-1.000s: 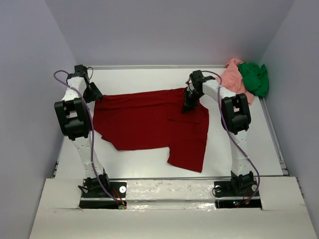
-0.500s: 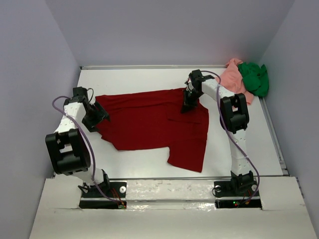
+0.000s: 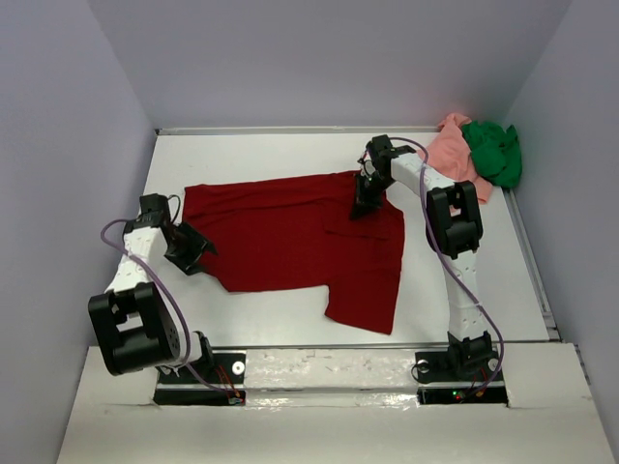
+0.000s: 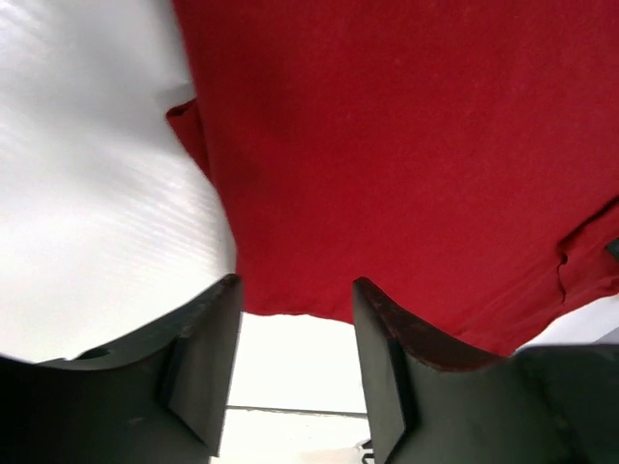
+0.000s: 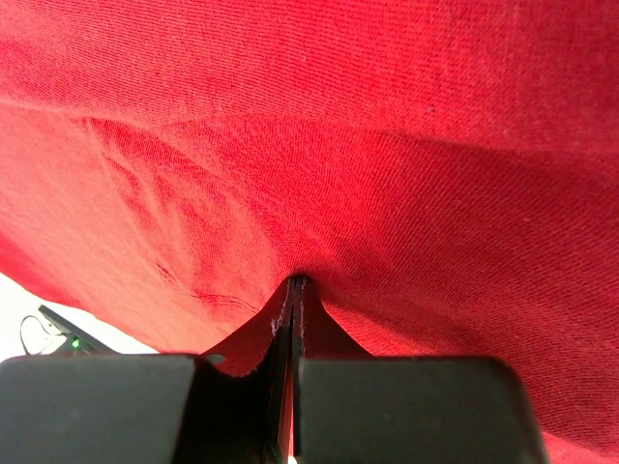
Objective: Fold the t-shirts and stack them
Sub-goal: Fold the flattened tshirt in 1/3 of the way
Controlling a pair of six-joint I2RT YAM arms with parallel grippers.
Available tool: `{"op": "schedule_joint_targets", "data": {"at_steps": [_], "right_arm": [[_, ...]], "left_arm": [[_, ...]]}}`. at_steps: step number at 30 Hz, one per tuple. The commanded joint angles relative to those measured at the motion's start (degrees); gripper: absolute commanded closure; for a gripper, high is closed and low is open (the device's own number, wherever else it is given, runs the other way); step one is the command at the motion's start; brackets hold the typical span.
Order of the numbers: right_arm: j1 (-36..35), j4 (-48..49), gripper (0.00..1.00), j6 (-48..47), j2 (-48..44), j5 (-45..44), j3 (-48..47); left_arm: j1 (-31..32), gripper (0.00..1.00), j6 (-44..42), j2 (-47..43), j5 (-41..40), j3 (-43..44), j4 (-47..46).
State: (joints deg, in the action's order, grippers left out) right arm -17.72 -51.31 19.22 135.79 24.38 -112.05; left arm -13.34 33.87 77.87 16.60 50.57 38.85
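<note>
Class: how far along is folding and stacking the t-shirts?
Done: the dark red t-shirt lies spread out on the table; nothing is stacked. In hand: the right claw is shut on its far edge, the left claw open at its left edge. Left: the salmon pink t-shirt and bright green t-shirt lie crumpled in the far right corner.

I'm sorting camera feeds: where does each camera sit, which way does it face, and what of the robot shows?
Top external: above and behind the bases, looking down on the white table; both arms, left gripper, right gripper show.
Left wrist: on the left arm, looking past its open gripper at the dark red cloth t-shirt's edge.
Right wrist: on the right arm, close on that shirt, pinched in its shut gripper.
Shared: all show that shirt.
</note>
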Motion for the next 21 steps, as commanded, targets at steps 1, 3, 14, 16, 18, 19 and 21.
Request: {"op": "schedule_joint_targets", "data": {"at_steps": [1,3,14,16,18,19,21], "right_arm": [[-0.7,-0.3,1.0,-1.7,1.6,-1.4,-0.5],[-0.7,-0.3,1.0,-2.0,1.6,-1.3,-0.2],[-0.7,-0.4,1.0,-2.1,1.1,0.3,-0.5],[-0.7,-0.4,1.0,-2.0,1.0,0.8,-0.4],[-0.7,-0.4,1.0,-1.9,0.8,1.2,-0.2],[-0.7,-0.4,1.0,-1.8,0.7,1.5,-0.1],[-0.7,-0.3,1.0,-1.7,0.0,1.8,0.3]], "left_arm": [[-2.2,0.43,3.3,-3.9,1.8,-2.6,1.2],[-3.4,0.44,4.7,-3.9,1.3,-4.0,2.0],[-7.1,0.42,14.1,-3.5,-2.9,-4.4,3.5],[-7.3,0.42,15.5,-2.2,-2.0,-4.9,3.0],[-7.6,0.42,18.0,-1.8,-1.3,-5.4,2.7],[-7.7,0.42,18.9,-1.8,-1.0,-5.7,2.6],[-9.0,0.42,20.7,-2.5,-0.4,-7.5,2.0]]}}
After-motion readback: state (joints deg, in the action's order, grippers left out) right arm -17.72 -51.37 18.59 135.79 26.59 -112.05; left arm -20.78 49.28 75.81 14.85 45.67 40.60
